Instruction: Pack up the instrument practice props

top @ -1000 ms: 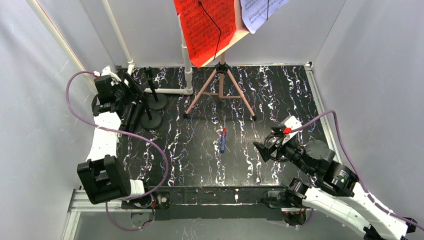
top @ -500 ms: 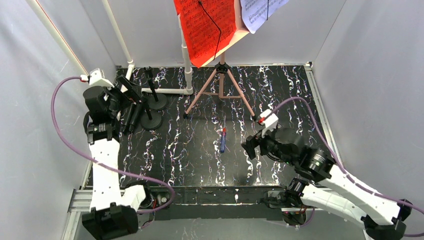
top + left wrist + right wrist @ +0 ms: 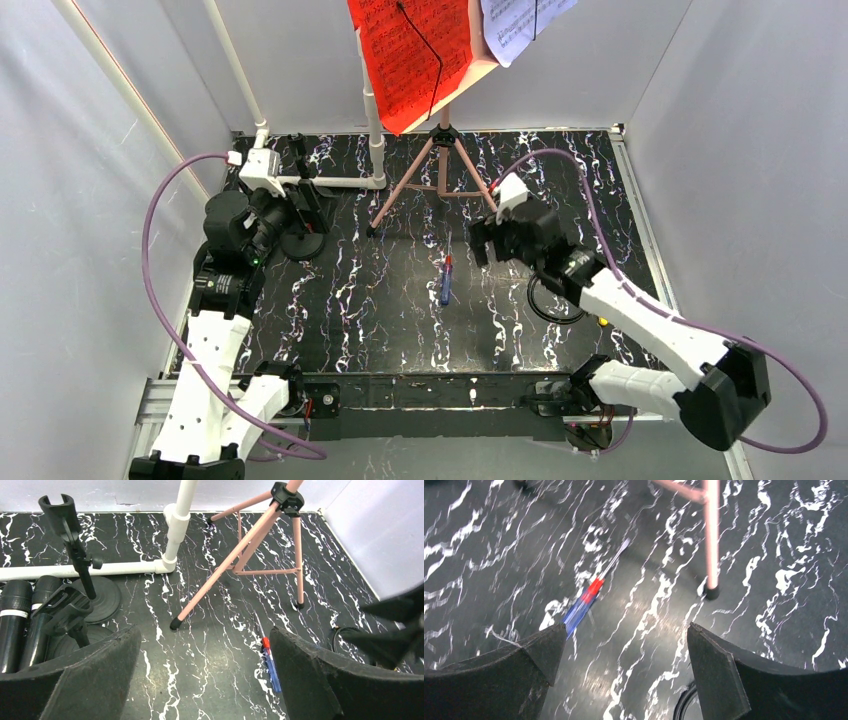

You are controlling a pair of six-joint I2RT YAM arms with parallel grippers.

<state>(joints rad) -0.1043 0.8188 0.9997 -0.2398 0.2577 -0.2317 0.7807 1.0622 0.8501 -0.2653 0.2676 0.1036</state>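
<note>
Both claws gape wide and empty: the left gripper beside the microphones crowded at the table's left edge, the right gripper over open table near the pink rack's front leg. Its music sheets hang at the back wall.

A blue-and-red screwdriver lies on the black marbled tabletop, well apart from the white pipe frame at back left.

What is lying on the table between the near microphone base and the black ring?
A blue-and-red screwdriver lies there; the top view shows it clearly.
</note>
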